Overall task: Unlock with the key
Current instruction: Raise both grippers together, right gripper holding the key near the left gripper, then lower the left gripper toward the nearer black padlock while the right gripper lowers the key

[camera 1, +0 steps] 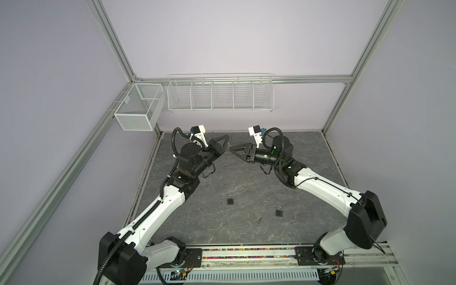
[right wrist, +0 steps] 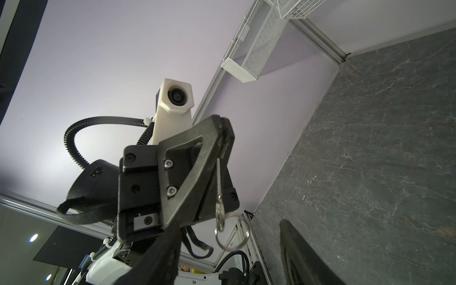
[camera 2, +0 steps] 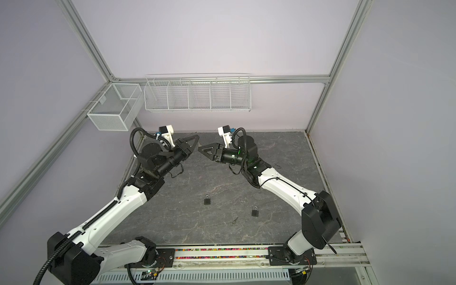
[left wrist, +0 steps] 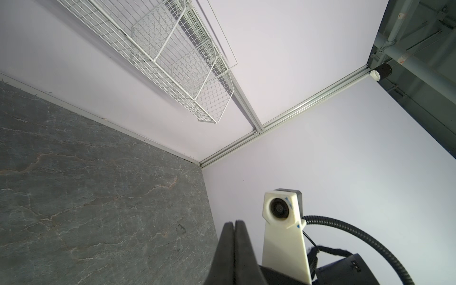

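Left pincer point(right wrist: 225, 124) clamps key point(right wrist: 219, 182) by blade, bow pointing toward right pincer.

I'm looking at a dark grey, stone-veined tabletop point(camera 1: 246, 172), seen in both top views. Three things lie flat on it, each apart from the others. A black far padlock point(camera 1: 230, 200) sits near the middle. A black near padlock point(camera 1: 279, 211) is off to its right, closer to the front rail. A small key point(camera 1: 259, 220) lies between them sideways, nearest the front.
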{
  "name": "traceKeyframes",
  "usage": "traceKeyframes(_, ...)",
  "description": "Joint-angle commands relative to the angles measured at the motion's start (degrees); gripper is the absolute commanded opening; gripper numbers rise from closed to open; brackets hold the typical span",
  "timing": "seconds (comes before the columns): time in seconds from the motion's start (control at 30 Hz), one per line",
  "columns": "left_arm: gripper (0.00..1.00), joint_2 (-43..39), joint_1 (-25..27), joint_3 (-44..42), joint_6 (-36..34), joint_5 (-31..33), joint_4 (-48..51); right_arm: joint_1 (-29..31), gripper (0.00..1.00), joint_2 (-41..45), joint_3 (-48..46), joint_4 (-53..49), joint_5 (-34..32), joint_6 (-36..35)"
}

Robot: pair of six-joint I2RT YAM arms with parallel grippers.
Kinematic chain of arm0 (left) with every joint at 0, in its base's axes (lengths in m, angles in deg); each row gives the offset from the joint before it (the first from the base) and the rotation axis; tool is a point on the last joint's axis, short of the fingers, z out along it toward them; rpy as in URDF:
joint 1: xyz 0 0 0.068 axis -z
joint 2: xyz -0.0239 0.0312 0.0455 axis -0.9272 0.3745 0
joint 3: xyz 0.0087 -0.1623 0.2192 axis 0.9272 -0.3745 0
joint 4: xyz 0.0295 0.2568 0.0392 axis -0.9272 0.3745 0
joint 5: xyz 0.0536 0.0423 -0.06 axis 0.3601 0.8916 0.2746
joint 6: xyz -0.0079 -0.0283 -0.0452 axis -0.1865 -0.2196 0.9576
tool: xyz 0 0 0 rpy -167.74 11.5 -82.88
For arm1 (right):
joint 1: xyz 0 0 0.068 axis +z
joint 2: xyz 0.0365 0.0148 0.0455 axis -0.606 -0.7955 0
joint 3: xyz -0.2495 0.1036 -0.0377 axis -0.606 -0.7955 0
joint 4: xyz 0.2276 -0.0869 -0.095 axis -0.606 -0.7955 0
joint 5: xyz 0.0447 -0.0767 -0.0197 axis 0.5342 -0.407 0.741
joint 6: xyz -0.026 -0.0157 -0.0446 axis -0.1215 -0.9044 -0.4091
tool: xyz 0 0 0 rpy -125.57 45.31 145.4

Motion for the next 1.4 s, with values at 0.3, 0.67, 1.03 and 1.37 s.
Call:
traceKeyframes(0.3, 0.0, -1.0, 0.2, -0.3, 0.2, -0.6, -1.1, 0.8, 0.52, -0.6, 1.8, 4.9, 1.9, 3.3)
traceKeyframes(0.67, 0.0, -1.2, 0.3, -0.3, 0.1, -0.3, -1.0, 0.8, 0.43, -2.2, 2.6, 5.8, 2.7, 4.0)
traceKeyframes(1.03, 0.0, -1.5, 0.2, -0.1, 0.2, -0.7, -1.0, 0.6, 0.32, -1.7, 2.1, 5.5, 1.9, 3.6)
traceKeyframes(1.37, 0.0, -1.6, 0.2, -0.2, 0.1, -0.7, -0.8, 0.1, 0.23, -2.2, 1.9, 6.6, 1.8, 4.6)
